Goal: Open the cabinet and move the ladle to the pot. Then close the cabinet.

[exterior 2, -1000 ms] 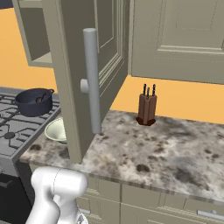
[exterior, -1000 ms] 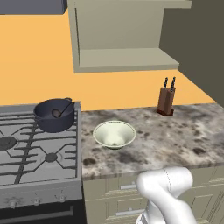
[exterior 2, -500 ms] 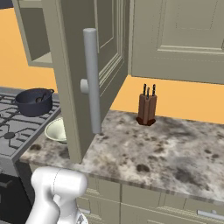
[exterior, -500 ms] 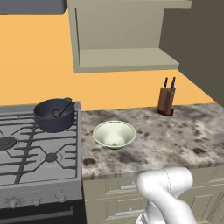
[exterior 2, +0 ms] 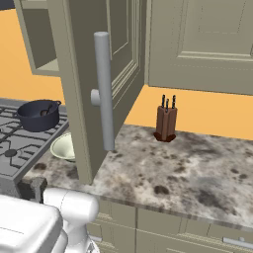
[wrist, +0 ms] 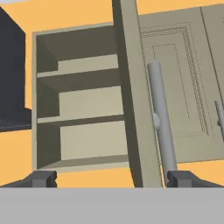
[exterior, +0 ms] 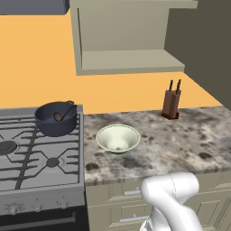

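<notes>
— Two finger tips [wrist: 41, 178] show at the bottom of my hand view, one far left and one far right, so I read the gripper [wrist: 111, 179] as spread wide with nothing between its jaws.

— What is in front of it?

— The cabinet [wrist: 83, 100], door swung open. I see the door's edge straight ahead, running top to bottom, with the long grey bar handle [wrist: 161, 122] just to its right. To the left of the edge are the cabinet's shelves.

— And the ladle?

— In my left base view the ladle [exterior: 63, 114] lies in the pot [exterior: 55, 118], cup down inside, thin handle leaning up against the rim toward the right. The pot sits on the stove [exterior: 31, 158], at its back right corner.

— Anything else on the counter?

— I see a pale bowl [exterior: 117, 138] on the marbled counter [exterior: 180, 144] just right of the stove, and a wooden knife block [exterior: 172, 103] further back against the orange wall. In my right base view the open door [exterior 2: 94, 74] stands out over the counter's front, between the pot and the knife block.
</notes>
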